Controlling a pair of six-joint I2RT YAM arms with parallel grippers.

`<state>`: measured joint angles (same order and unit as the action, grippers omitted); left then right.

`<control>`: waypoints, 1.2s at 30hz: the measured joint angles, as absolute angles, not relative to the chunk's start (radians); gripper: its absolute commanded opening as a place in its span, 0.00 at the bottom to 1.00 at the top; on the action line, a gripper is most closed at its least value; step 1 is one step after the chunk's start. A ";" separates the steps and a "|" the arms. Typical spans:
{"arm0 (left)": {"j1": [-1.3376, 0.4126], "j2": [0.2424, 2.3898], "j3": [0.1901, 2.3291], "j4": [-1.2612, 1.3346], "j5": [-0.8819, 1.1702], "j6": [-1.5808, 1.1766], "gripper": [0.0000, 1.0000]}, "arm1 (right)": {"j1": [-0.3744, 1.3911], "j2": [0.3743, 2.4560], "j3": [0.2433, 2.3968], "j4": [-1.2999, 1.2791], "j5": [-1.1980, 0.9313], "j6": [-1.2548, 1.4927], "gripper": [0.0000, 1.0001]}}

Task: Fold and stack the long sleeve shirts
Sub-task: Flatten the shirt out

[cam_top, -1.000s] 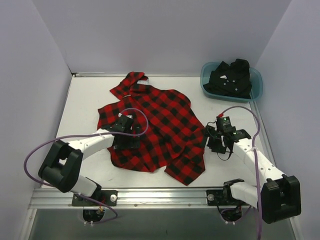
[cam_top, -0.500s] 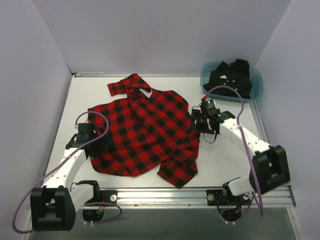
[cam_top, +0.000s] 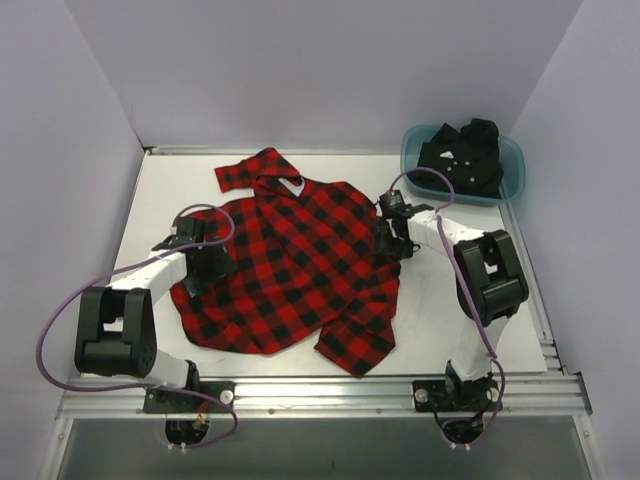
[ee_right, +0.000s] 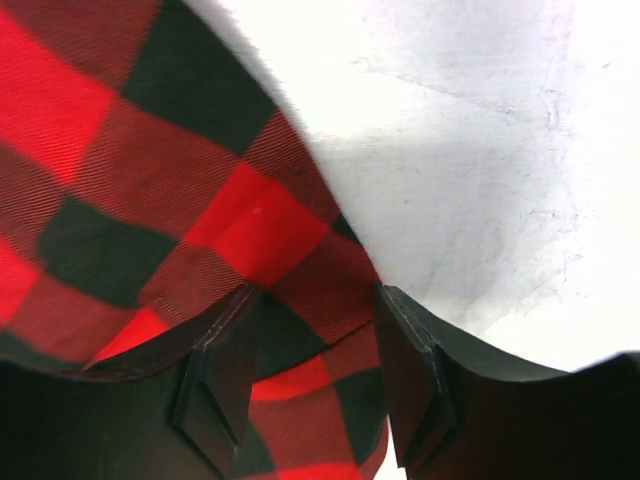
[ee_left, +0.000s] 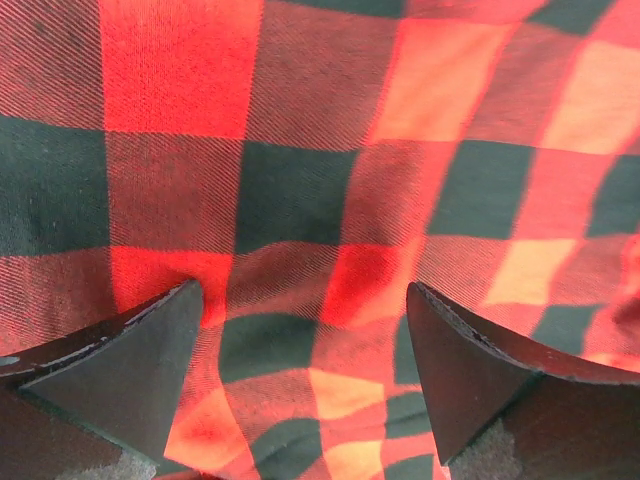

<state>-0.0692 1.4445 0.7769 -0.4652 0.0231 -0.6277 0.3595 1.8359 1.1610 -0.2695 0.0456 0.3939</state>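
Note:
The red-and-black check flannel shirt [cam_top: 290, 265] lies spread on the white table, collar and white label toward the back. My left gripper [cam_top: 205, 262] hovers over its left part, jaws wide open. In the left wrist view only checked cloth [ee_left: 300, 180] shows between and beyond the left gripper [ee_left: 305, 345]. My right gripper [cam_top: 387, 238] is at the shirt's right edge. In the right wrist view the right gripper [ee_right: 318, 300] straddles that edge of the flannel [ee_right: 150, 150], with a gap still between the jaws. The black shirt [cam_top: 462, 158] lies bunched in the teal tub.
The teal tub [cam_top: 510, 185] stands at the back right corner. White walls close in the table [cam_top: 450, 290] on the left, back and right. Purple cables loop from both arms. A metal rail runs along the near edge.
The flannel has been pulled flatter and wider. My right gripper moved up and left from bare table to the shirt's right edge and its jaws narrowed. The left gripper swung out left, then back over the cloth.

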 measured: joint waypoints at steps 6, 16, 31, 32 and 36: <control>-0.069 1.494 0.796 -0.449 0.013 -0.643 0.93 | 0.322 1.830 1.107 -0.225 0.052 0.411 0.06; -0.070 1.536 0.831 -0.419 0.038 -0.654 0.93 | 0.154 1.482 0.748 -0.276 0.045 0.548 0.13; -0.071 1.607 1.138 -0.439 -0.020 -0.525 0.93 | 0.342 1.528 1.278 -0.301 -0.048 0.352 0.54; -0.071 1.637 1.176 -0.427 -0.022 -0.515 0.93 | 0.342 1.598 1.349 -0.290 -0.072 0.337 0.54; -0.071 1.779 1.286 -0.397 -0.027 -0.502 0.93 | 0.342 1.847 1.552 -0.258 -0.139 0.311 0.54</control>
